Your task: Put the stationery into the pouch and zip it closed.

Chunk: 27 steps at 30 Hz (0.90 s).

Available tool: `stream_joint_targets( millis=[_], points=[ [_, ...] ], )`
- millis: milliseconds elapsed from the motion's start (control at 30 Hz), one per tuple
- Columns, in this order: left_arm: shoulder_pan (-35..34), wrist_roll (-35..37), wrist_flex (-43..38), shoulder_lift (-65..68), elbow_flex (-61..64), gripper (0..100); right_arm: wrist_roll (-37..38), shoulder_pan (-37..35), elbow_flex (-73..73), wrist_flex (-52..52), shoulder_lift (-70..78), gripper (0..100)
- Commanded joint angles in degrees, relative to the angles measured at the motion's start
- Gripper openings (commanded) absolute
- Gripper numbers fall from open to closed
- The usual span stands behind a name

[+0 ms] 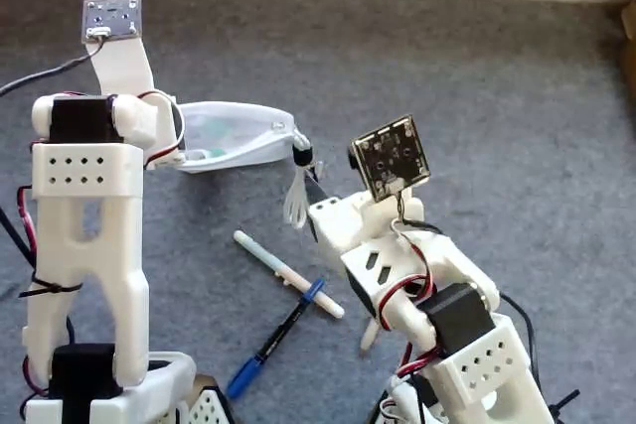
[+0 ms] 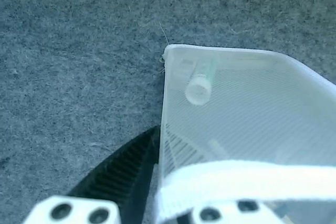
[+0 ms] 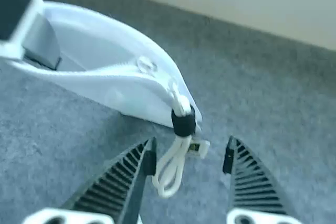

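My left gripper [image 2: 160, 174] clamps the limp white mesh pouch [image 1: 237, 136].
Right gripper [image 3: 188, 156] gapes around its soft white zipper cord [image 3: 169, 176], the likeliest hold.

white printed left arm [image 1: 84, 235] and right arm [image 1: 343, 220], rows of round holes in their brackets, black servo blocks [image 1: 79, 118], red and black cables [image 1: 25, 215], square camera boards [image 1: 396, 158], black ribbed fingers [image 3: 121, 179] on white screw-holed bases

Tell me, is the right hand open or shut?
Open. In the right wrist view the right hand has its fingers wide apart, and the cord of the pouch hangs loose between them.
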Motion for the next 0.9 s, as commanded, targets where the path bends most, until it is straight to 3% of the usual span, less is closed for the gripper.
stream_joint_targets(
  millis=[0,167,333,867],
  points=[
    [-0.48,-0.44,-0.88,0.48,1.45,1,-4.40,3.47,-3.82,7.78,-1.36,20.2],
    [-0.57,-0.44,-0.88,0.57,1.45,1,-10.20,8.31,-3.47,14.81,-1.01,20.2],
    [-0.57,-0.44,-0.88,0.57,1.45,1,-12.57,12.97,-2.42,15.52,0.57,20.2],
    [-0.57,-0.44,-0.88,0.57,1.45,1,-19.60,18.77,-1.71,14.99,30.11,20.2]
  ],
)
